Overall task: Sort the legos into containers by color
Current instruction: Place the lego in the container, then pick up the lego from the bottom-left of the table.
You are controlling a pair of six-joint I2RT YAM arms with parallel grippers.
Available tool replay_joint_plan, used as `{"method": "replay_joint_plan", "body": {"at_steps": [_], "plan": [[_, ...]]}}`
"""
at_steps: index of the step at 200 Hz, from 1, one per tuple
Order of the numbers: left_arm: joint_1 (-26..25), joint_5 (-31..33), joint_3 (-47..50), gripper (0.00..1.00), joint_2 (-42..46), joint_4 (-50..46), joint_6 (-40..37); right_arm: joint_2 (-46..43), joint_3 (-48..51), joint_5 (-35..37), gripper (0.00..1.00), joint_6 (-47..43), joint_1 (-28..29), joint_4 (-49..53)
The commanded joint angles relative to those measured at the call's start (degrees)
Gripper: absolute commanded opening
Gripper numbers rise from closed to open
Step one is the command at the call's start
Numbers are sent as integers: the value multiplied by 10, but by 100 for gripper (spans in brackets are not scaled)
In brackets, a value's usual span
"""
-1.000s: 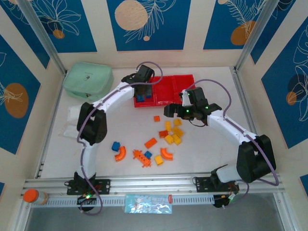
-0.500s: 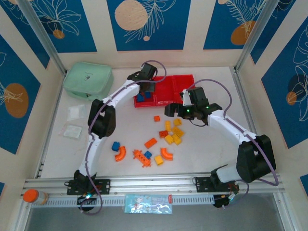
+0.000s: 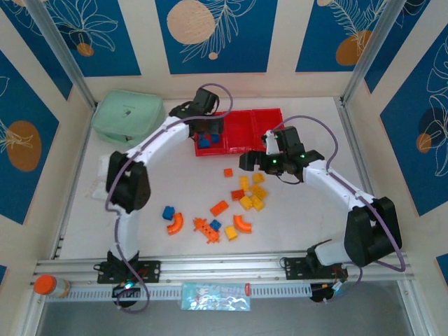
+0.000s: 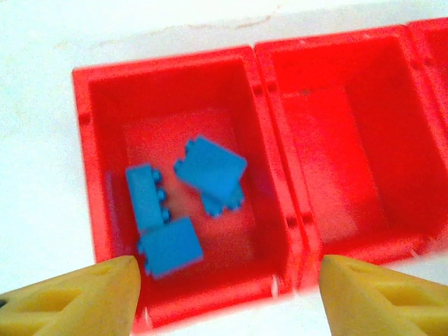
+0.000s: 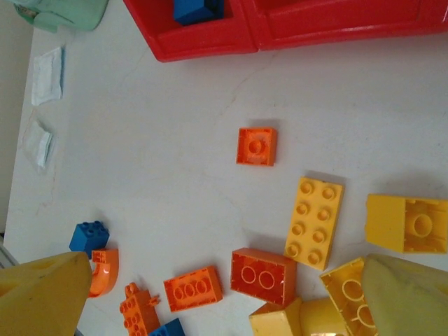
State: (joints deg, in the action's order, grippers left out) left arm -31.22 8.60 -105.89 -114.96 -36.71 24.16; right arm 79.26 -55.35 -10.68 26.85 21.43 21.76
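Note:
The containers are one red tray [image 3: 246,129] of three joined bins at the back. My left gripper [image 3: 208,128] hovers over the left bin [image 4: 82,140], open, with nothing between its yellow fingertips [image 4: 84,297]. Several blue legos [image 4: 208,170] lie in that bin; the middle bin [image 4: 343,133] holds nothing. My right gripper [image 3: 253,162] hangs open above the loose legos. Among them are a small orange square [image 5: 256,146], a yellow brick [image 5: 314,222], an orange brick [image 5: 263,276], a blue brick [image 3: 169,212] and orange arches [image 3: 243,223].
A mint-green pouch [image 3: 128,117] lies at the back left. Clear plastic bags [image 5: 47,75] sit left of the tray, partly under my left arm's elbow [image 3: 126,183]. Metal frame posts and a front rail [image 3: 224,266] bound the table.
My left gripper's jaws have opened over the left bin, and that arm's elbow has swung right, then back left. The right arm has barely moved.

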Motion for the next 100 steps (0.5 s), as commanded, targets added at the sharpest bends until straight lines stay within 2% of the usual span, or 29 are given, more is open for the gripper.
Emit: {"method": "replay_joint_plan", "body": {"at_steps": [1,65,100], "plan": [[5,-57,83,69,74,-6,35,-12,-7,-28,99,-15,14,33],[-3,-49,339,73,282,-46,117,-7,13,-34,99,-2,81,46],[-14,-34,430,75,348,-107,161,-2,39,-37,99,16,120,12]]}}
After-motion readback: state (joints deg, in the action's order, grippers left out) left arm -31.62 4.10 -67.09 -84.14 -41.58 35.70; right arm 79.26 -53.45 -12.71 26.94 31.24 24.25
